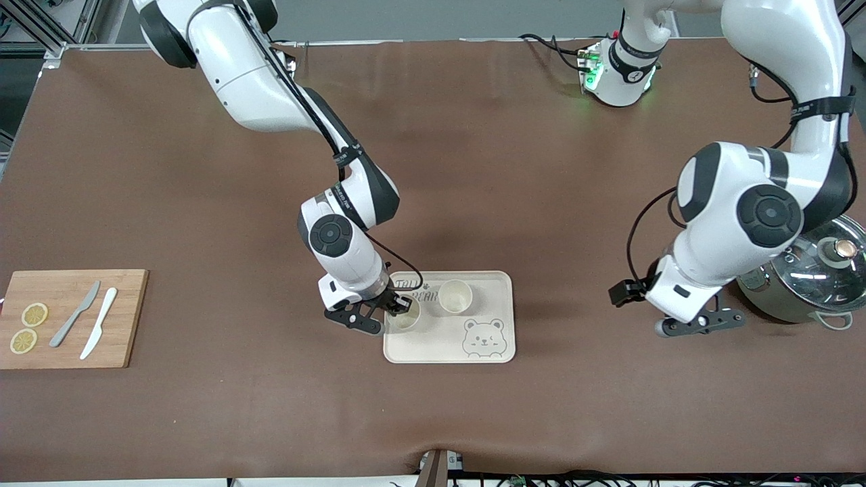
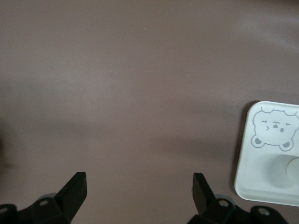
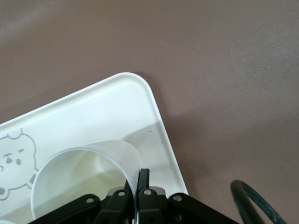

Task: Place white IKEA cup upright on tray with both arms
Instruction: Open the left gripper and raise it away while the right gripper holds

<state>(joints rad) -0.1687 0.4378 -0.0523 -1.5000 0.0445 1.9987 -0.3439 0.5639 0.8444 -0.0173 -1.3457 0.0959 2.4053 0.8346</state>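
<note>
The cream-white tray [image 1: 433, 343] with the bear face lies mid-table. My right gripper [image 1: 399, 306] is shut on the rim of a white cup [image 1: 406, 316]. The cup is upright over the tray's end toward the right arm, with one finger inside it and one outside. In the right wrist view the gripper [image 3: 139, 179] pinches the cup's wall [image 3: 70, 172] above the tray [image 3: 93, 112]. I cannot tell whether the cup's base touches the tray. A second white cup [image 1: 454, 295] stands upright on the tray. My left gripper [image 1: 702, 325] is open and empty over bare table [image 2: 138, 179], and the tray's corner [image 2: 261, 177] shows beside it.
A steel pot with a glass lid [image 1: 815, 270] stands at the left arm's end, close to the left gripper. A bamboo cutting board [image 1: 74, 318] with two lemon slices and two knives lies at the right arm's end. A black cable [image 3: 252, 205] hangs by the right gripper.
</note>
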